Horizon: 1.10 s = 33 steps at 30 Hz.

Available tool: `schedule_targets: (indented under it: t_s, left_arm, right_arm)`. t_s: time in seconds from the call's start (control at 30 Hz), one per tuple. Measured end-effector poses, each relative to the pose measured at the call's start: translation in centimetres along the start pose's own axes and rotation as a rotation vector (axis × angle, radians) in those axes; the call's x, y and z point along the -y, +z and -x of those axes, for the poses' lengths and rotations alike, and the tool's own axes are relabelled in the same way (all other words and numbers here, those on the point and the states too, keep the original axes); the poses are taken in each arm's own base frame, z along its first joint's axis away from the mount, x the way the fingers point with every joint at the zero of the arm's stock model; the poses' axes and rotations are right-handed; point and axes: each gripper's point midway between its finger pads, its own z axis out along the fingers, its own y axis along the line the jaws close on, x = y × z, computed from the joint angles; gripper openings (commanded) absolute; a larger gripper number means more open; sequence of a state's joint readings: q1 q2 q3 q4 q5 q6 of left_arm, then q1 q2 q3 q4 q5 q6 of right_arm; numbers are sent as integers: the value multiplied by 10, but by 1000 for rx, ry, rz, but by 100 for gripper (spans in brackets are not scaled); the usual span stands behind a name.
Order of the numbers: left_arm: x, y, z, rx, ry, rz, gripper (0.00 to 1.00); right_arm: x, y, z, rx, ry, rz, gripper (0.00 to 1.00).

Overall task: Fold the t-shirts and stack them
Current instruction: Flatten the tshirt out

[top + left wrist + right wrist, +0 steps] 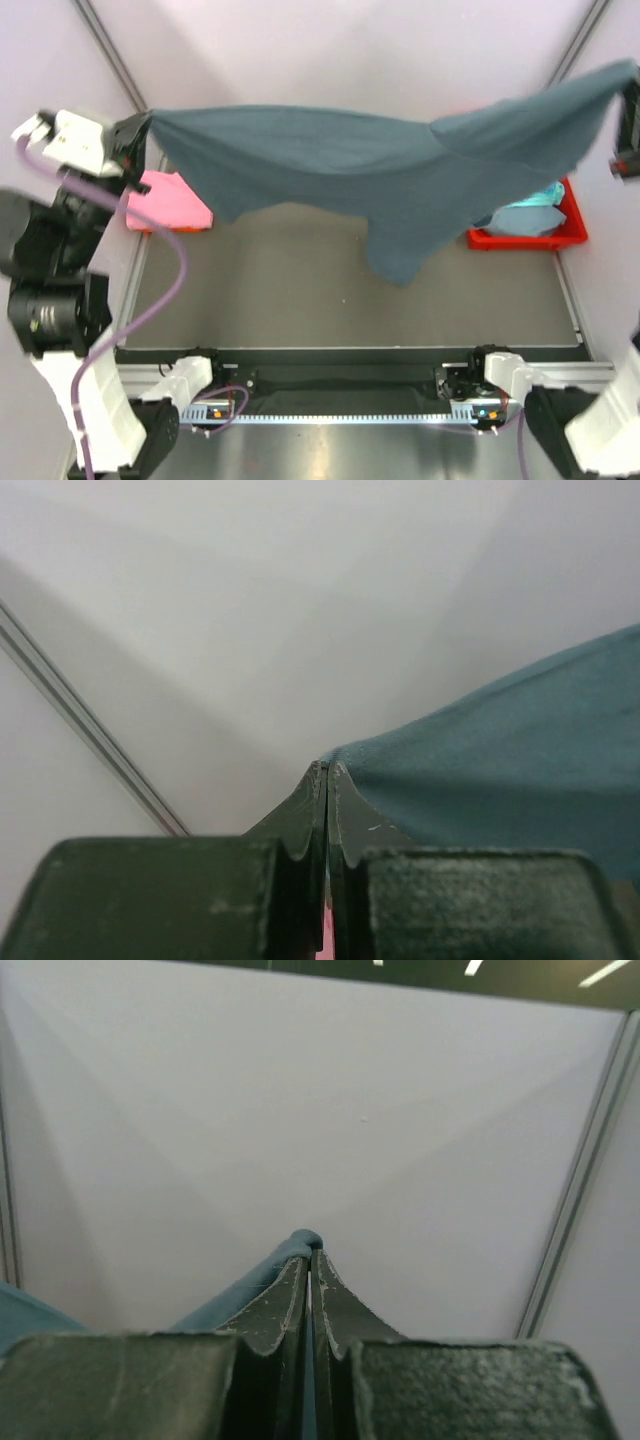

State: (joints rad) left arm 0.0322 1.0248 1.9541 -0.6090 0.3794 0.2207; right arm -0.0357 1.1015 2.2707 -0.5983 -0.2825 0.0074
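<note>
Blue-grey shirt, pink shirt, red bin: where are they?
blue-grey t-shirt (330,160), top view, middle of the hanging cloth
pink t-shirt (175,203), top view, its folded top face
red bin (520,241), top view, front wall

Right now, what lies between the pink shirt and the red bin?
Top view: only the slate-blue t-shirt, hanging in the air over that stretch; the visible tabletop beneath is bare.

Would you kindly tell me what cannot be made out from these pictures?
- Top view: red bin and the turquoise cloth inside, largely hidden by the hanging blue-grey t-shirt.
- Top view: right pincer, cut off by the right edge.
- Top view: pink t-shirt, partly covered by the blue-grey t-shirt.
- Wrist views: the table, out of frame.
</note>
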Motion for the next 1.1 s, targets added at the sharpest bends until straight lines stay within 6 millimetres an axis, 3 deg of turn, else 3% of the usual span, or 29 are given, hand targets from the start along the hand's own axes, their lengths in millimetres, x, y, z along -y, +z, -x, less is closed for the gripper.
schedule_targets:
  t_s: [0.17,0.3,0.53,0.67,0.73,0.83,0.93,1.0,1.1]
  left_arm:
    - [10,-45,42,106,61,18,0]
    - [16,-75,69,176,96,32,0]
    - [15,-85,83,199,138,52,0]
    - [13,-79,77,182,140,53,0]
    - [11,-68,62,152,132,47,0]
    - [8,-44,25,80,106,29,0]
    - [8,-11,-40,-51,52,-6,0]
    - [9,11,-89,-141,14,-32,0]
    - [15,37,-169,-289,-52,-74,0]
  right_arm:
    - [-19,-68,62,144,-66,-2,0]
    - [-30,-107,90,223,-96,-7,0]
    - [-30,-114,103,251,-110,-25,0]
    - [-24,-99,99,243,-105,-29,0]
    - [-20,-86,91,230,-99,-29,0]
    - [-12,-57,60,177,-80,-24,0]
    - [-3,-17,4,78,-52,-7,0]
    - [4,10,-47,-18,-25,7,0]
    - [12,52,-154,-213,32,41,0]
